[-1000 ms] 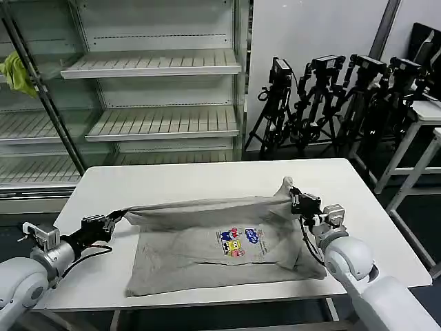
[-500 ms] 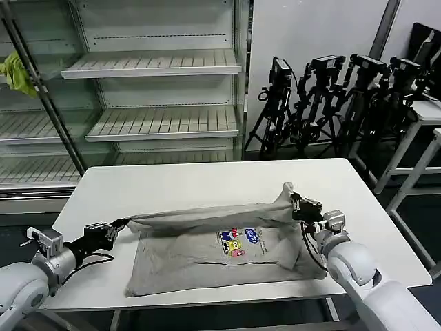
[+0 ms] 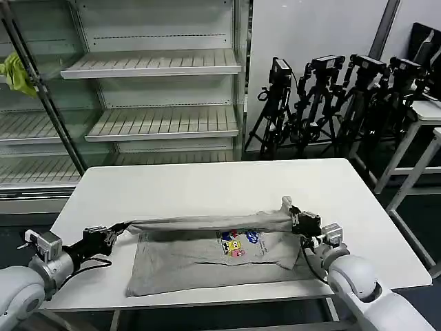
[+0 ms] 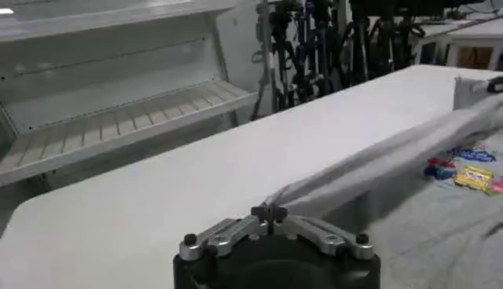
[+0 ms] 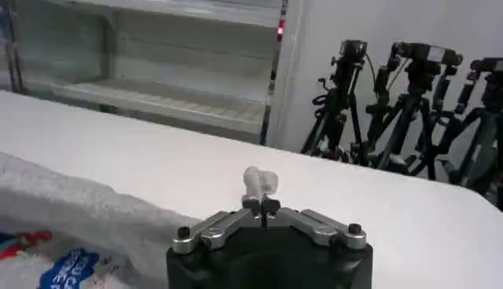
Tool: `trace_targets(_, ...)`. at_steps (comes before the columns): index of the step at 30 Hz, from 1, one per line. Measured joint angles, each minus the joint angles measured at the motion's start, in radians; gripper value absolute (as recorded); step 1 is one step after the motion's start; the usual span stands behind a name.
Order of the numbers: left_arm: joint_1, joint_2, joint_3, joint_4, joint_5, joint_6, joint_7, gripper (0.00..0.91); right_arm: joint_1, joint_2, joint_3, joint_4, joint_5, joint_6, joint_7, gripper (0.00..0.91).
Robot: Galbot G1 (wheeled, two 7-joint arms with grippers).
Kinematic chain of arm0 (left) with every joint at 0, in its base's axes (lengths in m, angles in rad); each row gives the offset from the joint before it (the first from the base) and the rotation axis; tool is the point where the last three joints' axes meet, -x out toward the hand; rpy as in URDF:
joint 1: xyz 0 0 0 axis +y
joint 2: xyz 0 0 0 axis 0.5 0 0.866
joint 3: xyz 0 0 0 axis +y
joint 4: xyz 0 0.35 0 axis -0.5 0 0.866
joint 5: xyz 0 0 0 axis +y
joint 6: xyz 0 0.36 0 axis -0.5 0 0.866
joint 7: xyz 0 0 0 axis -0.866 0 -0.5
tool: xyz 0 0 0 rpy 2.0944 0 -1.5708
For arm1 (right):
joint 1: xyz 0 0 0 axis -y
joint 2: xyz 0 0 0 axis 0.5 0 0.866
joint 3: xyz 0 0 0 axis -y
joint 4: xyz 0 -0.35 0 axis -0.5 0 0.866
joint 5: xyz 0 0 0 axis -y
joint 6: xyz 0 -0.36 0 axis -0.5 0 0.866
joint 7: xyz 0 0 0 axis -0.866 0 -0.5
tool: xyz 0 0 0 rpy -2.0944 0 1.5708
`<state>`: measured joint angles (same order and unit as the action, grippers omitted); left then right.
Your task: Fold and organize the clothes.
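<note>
The light grey T-shirt [image 3: 207, 258] lies on the white table [image 3: 193, 183] with its cartoon print [image 3: 241, 243] facing up. Its far edge is pulled into a taut ridge [image 3: 207, 222] between my two grippers, low over the shirt's body. My left gripper [image 3: 111, 232] is shut on the ridge's left end [image 4: 269, 212]. My right gripper [image 3: 293, 216] is shut on the right end, where a tuft of cloth [image 5: 258, 182] sticks out past the fingertips. In the left wrist view the ridge [image 4: 393, 157] runs away toward the print [image 4: 471, 169].
Empty white shelves [image 3: 151, 63] stand behind the table, with a yellow-green cloth [image 3: 17, 72] hanging at the far left. Black camera tripods [image 3: 331, 96] crowd the back right. Another white table [image 3: 427, 114] stands at the right edge. Bare tabletop lies beyond the shirt.
Both grippers have come toward the near edge and lowered, bringing the held far edge of the T-shirt down over its body. The raised fold has flattened into a low ridge.
</note>
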<state>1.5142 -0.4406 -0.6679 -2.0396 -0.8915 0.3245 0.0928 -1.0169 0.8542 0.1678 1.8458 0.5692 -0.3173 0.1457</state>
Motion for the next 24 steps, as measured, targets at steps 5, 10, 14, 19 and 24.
trace_targets(5,0.026,0.002,-0.019,-0.009,0.006,0.003,0.000,0.040,-0.011,-0.010,0.000,0.008,-0.006,-0.001,-0.003,0.000)
trace_targets(10,0.050,0.004,-0.030,-0.013,0.016,0.008,0.000,0.040,-0.026,-0.024,0.001,0.019,-0.016,-0.006,-0.006,0.000)
trace_targets(14,0.070,0.005,-0.035,-0.018,0.025,0.009,0.000,0.040,-0.038,-0.032,0.006,0.026,-0.024,-0.007,-0.007,0.000)
trace_targets(19,0.094,0.002,-0.036,-0.028,0.037,0.011,0.000,0.040,-0.052,-0.034,0.011,0.028,-0.034,-0.007,-0.010,0.000)
trace_targets(24,0.116,-0.004,-0.033,-0.030,0.052,0.011,0.000,0.040,-0.066,-0.035,0.012,0.032,-0.046,-0.007,-0.012,0.000)
